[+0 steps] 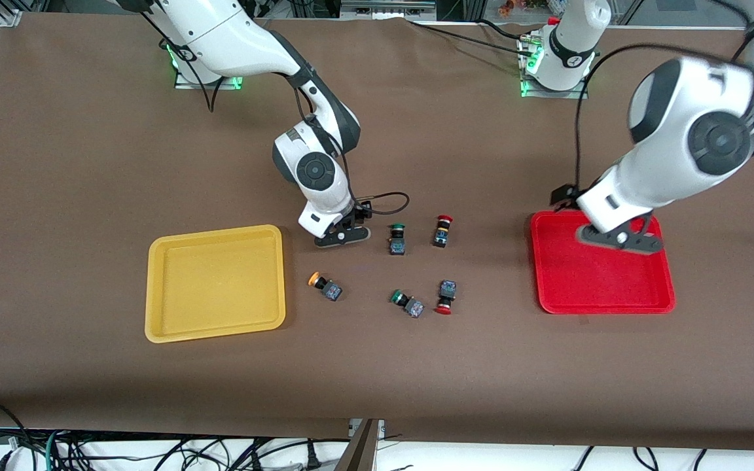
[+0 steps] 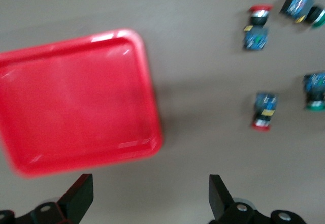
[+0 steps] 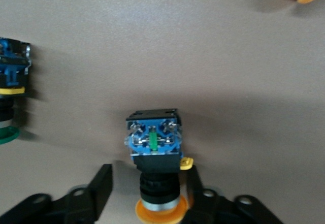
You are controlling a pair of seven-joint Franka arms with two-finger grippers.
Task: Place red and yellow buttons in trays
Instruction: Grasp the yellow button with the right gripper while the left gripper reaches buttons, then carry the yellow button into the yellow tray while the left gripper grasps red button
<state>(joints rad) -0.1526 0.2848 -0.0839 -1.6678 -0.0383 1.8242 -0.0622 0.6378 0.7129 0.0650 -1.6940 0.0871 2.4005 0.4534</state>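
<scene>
The right tool [image 1: 342,234] is low over the worktop [image 1: 89,163] at the centre of the front view. In the right wrist view its fingers [image 3: 99,186] stand apart on either side of a yellow button [image 3: 153,142]. A gap shows on one side, so I judge it straddled, not yet clamped.

The button's long axis runs up the middle of that frame, orange cap toward the wrist and blue terminal block pointing away, so the fingers would close across its narrow collar.

The yellow tray [image 1: 216,230] lies just beside this tool, toward the right arm's end, so the right arm is clearly the nearer one.

A second yellow button [image 1: 324,285] lies lower in the front view, near the tray's corner.

The left tool [image 1: 620,237] hovers over the red tray [image 1: 586,288], fingers apart and empty. Both red buttons [image 1: 443,230] [image 1: 446,297] lie on the worktop between the trays, among two green-capped ones.
</scene>
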